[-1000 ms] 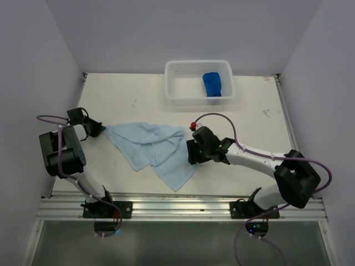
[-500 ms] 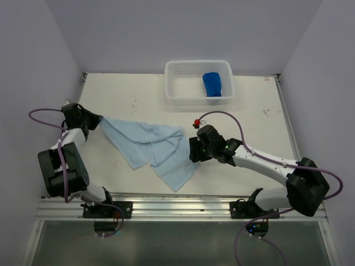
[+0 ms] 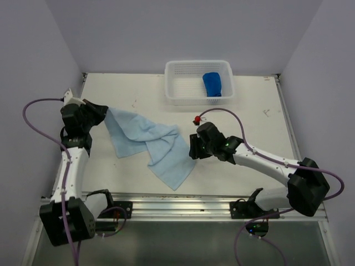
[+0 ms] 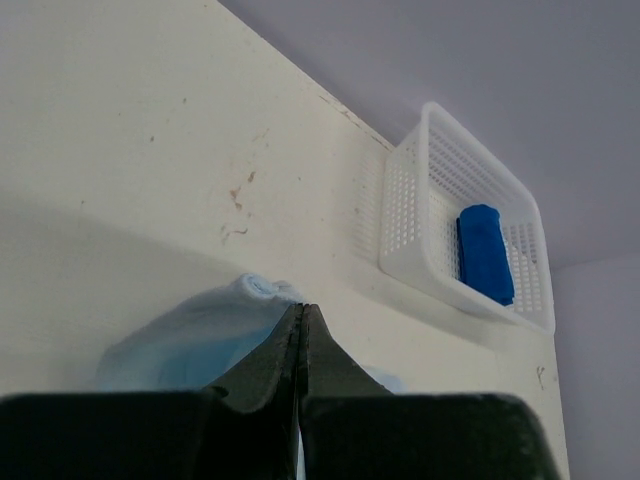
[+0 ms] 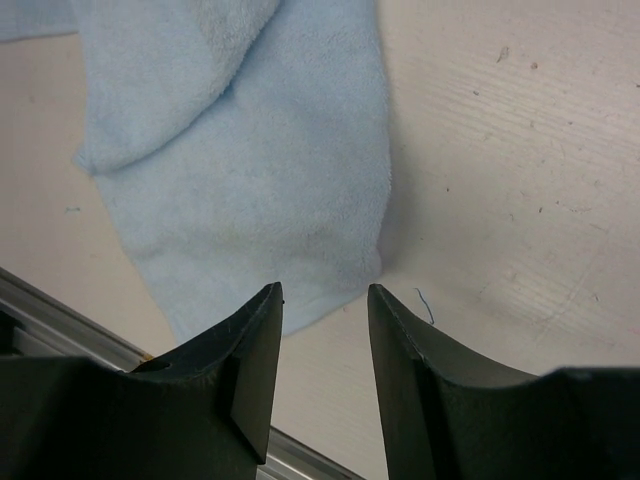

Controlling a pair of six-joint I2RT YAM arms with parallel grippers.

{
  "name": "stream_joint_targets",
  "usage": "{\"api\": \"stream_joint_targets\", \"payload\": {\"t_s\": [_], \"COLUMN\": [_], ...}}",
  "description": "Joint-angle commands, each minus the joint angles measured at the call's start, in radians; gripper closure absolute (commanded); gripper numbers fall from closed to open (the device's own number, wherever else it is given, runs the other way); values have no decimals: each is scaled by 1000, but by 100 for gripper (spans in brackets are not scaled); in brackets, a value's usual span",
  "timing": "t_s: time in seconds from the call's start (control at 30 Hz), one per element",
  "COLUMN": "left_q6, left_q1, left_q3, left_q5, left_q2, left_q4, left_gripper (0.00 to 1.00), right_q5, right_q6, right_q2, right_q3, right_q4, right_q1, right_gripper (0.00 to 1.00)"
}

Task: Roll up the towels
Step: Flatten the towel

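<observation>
Cream table point(image 3: 138, 91), left end effector point(image 3: 104, 113) clenched on pale towel point(image 3: 151, 141) corner, right end effector point(image 3: 192, 148) parted over its edge

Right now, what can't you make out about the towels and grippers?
Left wrist: the shut left gripper covers where it pinches the pale blue towel.
Right wrist: the top edge cuts that towel off; whether the open right gripper touches it is unclear.
Top: the dark blue towel in the basket is too small to judge its roll.
</observation>
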Motion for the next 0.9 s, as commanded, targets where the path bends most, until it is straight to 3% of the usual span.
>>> {"api": "stream_joint_targets", "payload": {"t_s": [0.0, 0.23, 0.47, 0.87], "left_q6": [65, 106, 143, 147], "left_q1": [-66, -95, -95, -94], "left_q3": [-80, -138, -52, 59], "left_q5": [-12, -24, -29, -39], "left_q2": [-164, -279, -201, -113], "left_q4": [-110, -190, -154, -145], "left_gripper": [100, 100, 100, 100], "right_q5": [-4, -87, -46, 155], "right_q6": [45, 91, 36, 80], "right_q2": [38, 241, 267, 514], "right_q3": [78, 215, 218, 305], "right_q4": [45, 5, 67, -73], "right_q1": [-16, -60, 76, 246], "right_gripper": [57, 56, 48, 47]}}
